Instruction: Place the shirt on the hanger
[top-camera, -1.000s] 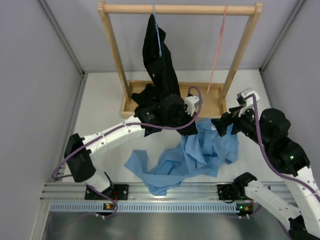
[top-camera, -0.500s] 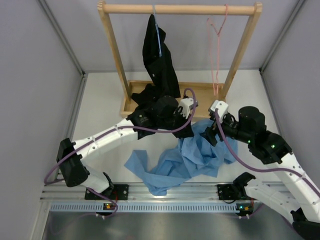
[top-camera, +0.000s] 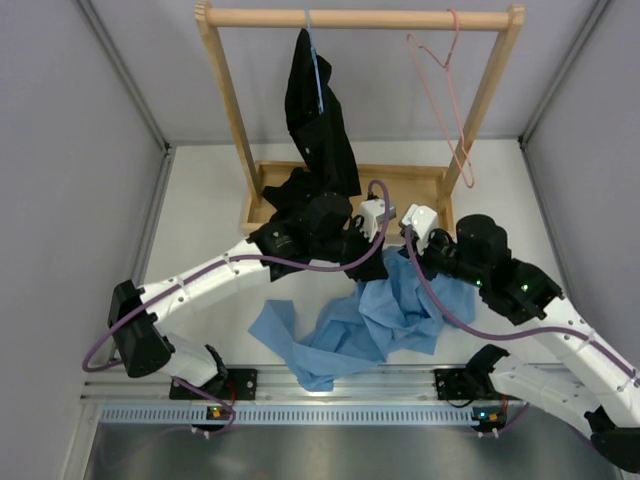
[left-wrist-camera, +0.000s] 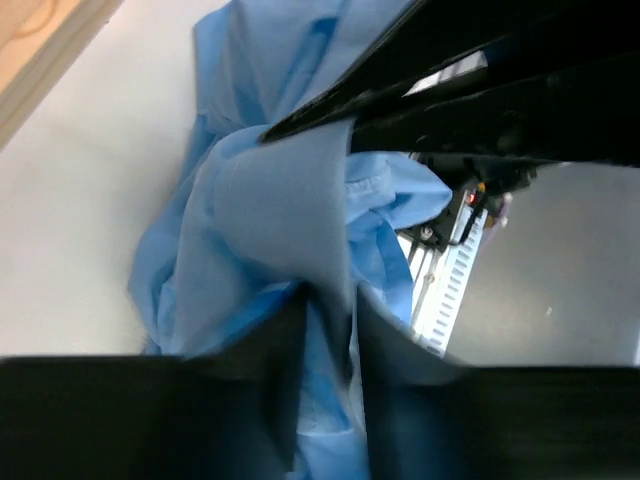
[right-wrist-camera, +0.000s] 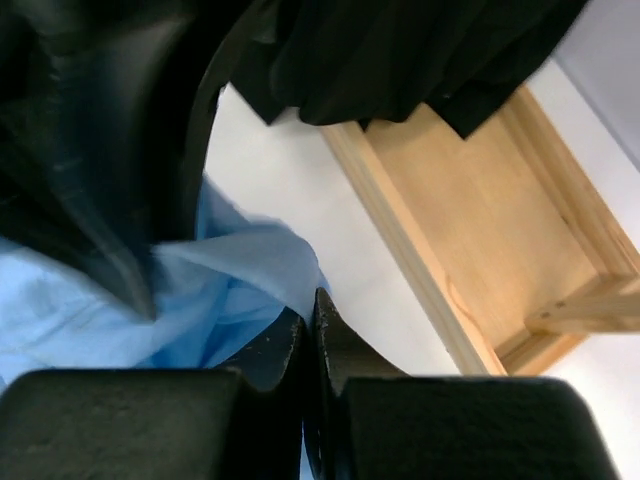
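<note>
Shirt (top-camera: 385, 315) lies bunched on counter (top-camera: 200, 200) just in front of wooden rack (top-camera: 360, 17), left fingers (left-wrist-camera: 265, 390) opening around a fold, right fingers (right-wrist-camera: 270, 360) pressed together at its edge, probably so 2 arms can lift it to hanger (top-camera: 445, 90) hooked on the rack's rail.

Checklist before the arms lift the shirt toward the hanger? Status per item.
1. Left gripper grips the shirt: no, its jaws are opening around the fabric.
2. Right gripper grips the shirt: cannot tell; jaws closed, fabric reaches the tips.
3. Hanger on the rail: ok, hooked near the right end.
4. Hanger free of the black garment: ok, they hang apart.
5. Collar found: cannot tell; the shirt lies crumpled.
</note>
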